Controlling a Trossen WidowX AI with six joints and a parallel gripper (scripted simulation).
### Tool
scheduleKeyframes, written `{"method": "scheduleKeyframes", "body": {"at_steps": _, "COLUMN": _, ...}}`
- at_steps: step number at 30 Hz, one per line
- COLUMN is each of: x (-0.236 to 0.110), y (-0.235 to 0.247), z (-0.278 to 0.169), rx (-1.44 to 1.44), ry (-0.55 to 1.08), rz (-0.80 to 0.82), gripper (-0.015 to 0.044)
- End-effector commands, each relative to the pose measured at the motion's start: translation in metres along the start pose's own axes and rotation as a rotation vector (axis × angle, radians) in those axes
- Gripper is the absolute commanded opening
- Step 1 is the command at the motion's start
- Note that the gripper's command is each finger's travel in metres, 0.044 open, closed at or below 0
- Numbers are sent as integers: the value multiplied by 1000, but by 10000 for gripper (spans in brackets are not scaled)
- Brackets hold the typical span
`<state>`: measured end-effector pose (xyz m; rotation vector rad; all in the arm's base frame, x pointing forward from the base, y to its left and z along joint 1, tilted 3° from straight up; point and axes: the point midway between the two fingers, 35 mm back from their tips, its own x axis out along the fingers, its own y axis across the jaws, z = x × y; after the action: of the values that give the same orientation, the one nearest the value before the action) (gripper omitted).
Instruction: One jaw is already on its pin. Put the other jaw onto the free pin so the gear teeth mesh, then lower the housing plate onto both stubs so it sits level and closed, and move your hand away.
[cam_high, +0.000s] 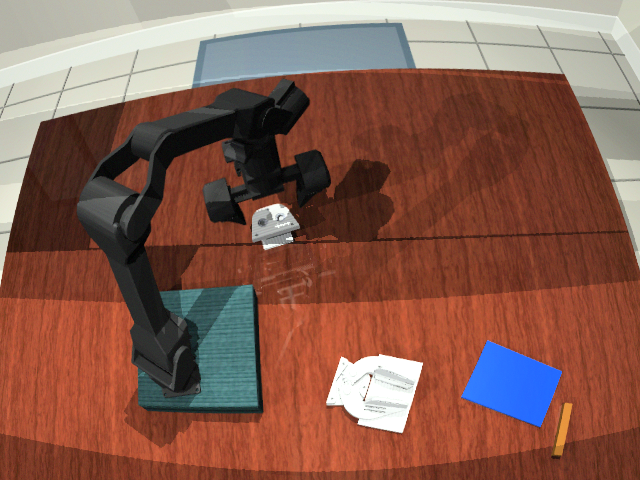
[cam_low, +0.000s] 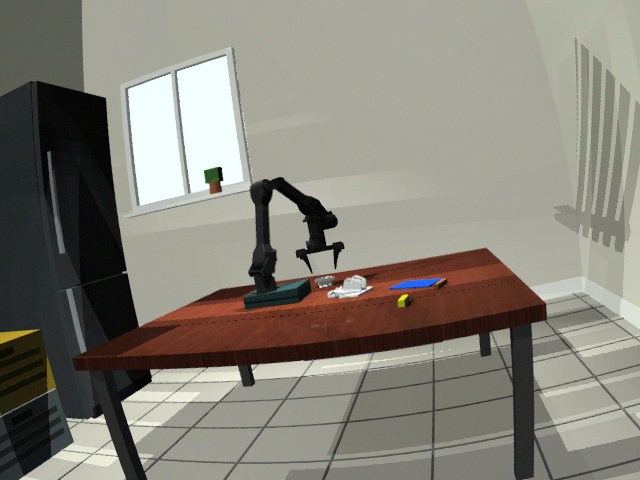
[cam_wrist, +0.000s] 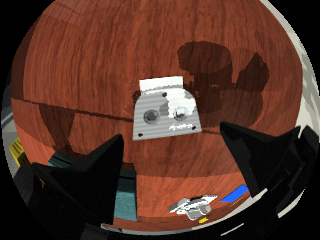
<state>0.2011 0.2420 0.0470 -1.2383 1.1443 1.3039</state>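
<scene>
The housing plate (cam_high: 264, 231) (cam_low: 324, 281) (cam_wrist: 150, 131), pale grey with two round holes, lies on the table with a narrower white block part showing at one edge. My gripper (cam_high: 272, 214) (cam_low: 323, 270) (cam_wrist: 174, 132) is open and empty, pointing down above the plate, with its fingers to either side of it in the wrist view. The white gripper assembly (cam_high: 382, 424) (cam_low: 354, 285) (cam_wrist: 192, 206) lies apart from the plate, nearer the front in the top view. Its white jaws and base blend together, so I cannot tell how each jaw sits on its pin or whether the teeth mesh.
A teal block (cam_high: 227, 351) (cam_low: 279, 295) (cam_wrist: 126, 205) stands under the arm's base. A blue square (cam_high: 511, 383) (cam_low: 417, 284) (cam_wrist: 235, 193) and an orange bar (cam_high: 561, 429) (cam_low: 440, 283) lie right of the assembly. A yellow block (cam_low: 403, 300) (cam_wrist: 203, 220) also shows on the table.
</scene>
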Motion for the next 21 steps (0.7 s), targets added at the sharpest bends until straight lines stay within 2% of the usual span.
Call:
{"method": "scheduleKeyframes", "body": {"at_steps": 1, "x": 11, "y": 2, "z": -2, "rx": -1, "ry": 9, "rz": 13, "gripper": 440}}
{"method": "scheduleKeyframes", "body": {"at_steps": 21, "x": 24, "y": 3, "z": -2, "rx": -1, "ry": 9, "rz": 13, "gripper": 440}}
